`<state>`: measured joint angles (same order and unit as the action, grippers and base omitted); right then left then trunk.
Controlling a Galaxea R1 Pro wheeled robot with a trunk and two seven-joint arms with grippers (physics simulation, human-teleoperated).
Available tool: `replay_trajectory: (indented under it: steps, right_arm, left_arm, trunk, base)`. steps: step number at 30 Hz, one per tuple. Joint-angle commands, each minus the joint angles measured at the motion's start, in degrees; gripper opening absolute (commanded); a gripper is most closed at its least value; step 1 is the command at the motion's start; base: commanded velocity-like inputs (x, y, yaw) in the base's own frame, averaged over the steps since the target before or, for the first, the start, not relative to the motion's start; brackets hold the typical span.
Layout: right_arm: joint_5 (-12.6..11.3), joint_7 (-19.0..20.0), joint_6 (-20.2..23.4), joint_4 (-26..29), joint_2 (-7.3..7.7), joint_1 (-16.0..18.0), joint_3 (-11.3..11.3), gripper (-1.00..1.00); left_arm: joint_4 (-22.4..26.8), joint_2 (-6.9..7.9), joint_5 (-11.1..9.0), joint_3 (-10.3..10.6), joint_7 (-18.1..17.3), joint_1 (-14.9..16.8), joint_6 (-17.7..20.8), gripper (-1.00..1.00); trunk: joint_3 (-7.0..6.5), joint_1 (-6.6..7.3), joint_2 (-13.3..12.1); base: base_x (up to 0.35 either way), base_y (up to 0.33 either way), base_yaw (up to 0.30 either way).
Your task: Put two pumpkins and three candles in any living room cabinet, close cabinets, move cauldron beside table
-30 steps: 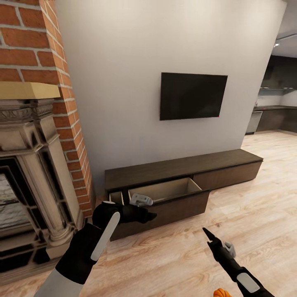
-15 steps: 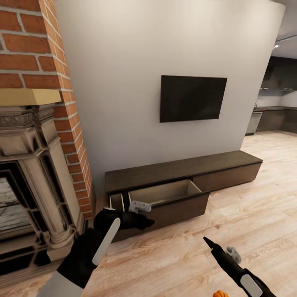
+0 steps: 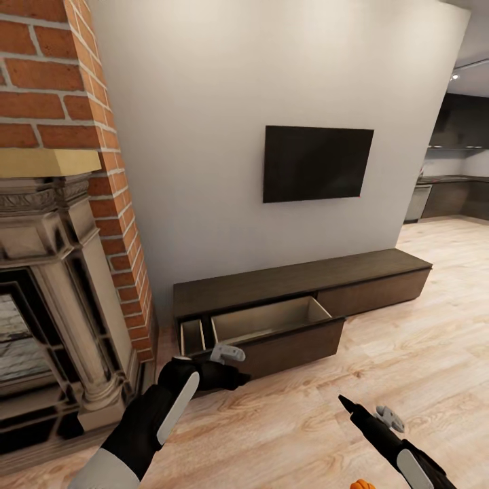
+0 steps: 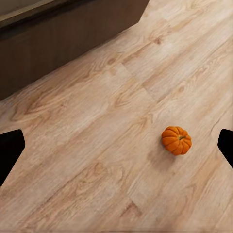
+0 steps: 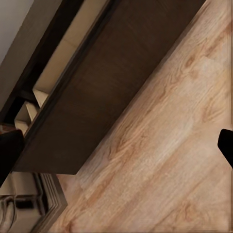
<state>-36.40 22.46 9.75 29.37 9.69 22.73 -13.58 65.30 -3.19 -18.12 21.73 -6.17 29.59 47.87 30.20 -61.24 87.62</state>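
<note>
Wood floor point(image 3: 407, 353); cabinet point(image 3: 292, 299) drawer point(image 3: 272, 329) pulled out, looks empty; pumpkin point(image 4: 176, 140) on floor nearby; both grippers point(image 4: 116, 145) point(image 5: 116, 145) open, empty

Cabinet point(image 3: 292, 278): dark-brown wood grain, matt; its pulled-out drawer point(image 3: 272, 319), just beyond the left gripper point(image 3: 234, 375), is lined in pale, smooth board. Floor point(image 3: 421, 353): light wood planks with visible grain, a soft sheen. Pumpkin point(image 4: 176, 140), below the left gripper: bright orange, ribbed, slightly glossy skin. Fireplace column point(image 3: 102, 170): rough red brick above carved grey stone. Wall screen point(image 3: 317, 163): smooth black.
</note>
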Motion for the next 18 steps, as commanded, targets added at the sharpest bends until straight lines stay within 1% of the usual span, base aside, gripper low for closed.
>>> replay_trajectory:
  steps: [1, 4, 7, 12, 18]
  right_arm:
    - [-0.5, 0.2, 0.6, 0.1, -0.02, 0.0, -0.3, 1.0]
    - [-0.5, 0.0, 0.7, 0.2, -0.06, -0.1, -0.4, 1.0]
    - [-0.8, -0.5, 1.2, 0.1, -0.09, -0.2, -0.6, 1.0]
    - [-1.0, -1.8, 4.0, 0.2, -0.12, -0.2, -0.7, 1.0]
    - [-0.9, -2.5, 5.2, 0.2, -0.18, -0.2, -0.6, 1.0]
  left_arm:
    - [-0.2, -0.01, 0.3, -0.1, -0.3, 0.0, -0.1, 1.0]
    - [-0.7, 0.04, 0.3, -0.1, -0.3, 0.0, -1.4, 1.0]
    - [-1.0, 0.09, 0.4, 0.0, -0.4, 0.0, -2.3, 1.0]
    - [-1.2, 0.11, 0.3, 0.0, -0.5, 0.0, -3.0, 1.0]
    - [-1.2, 0.11, 0.4, 0.0, -0.5, -0.1, -3.3, 1.0]
  trunk:
    - [0.06, 0.0, 0.0]
    - [0.06, 0.0, 0.0]
    - [0.06, 0.0, 0.0]
    - [0.06, 0.0, 0.0]
    - [-0.02, 0.0, 0.0]
  base:
    - [0.0, 0.0, 0.0]
    - [0.0, 0.0, -0.034]
    - [0.0, 0.0, -0.136]
    - [0.0, 0.0, -0.229]
    - [-0.001, 0.0, -0.272]
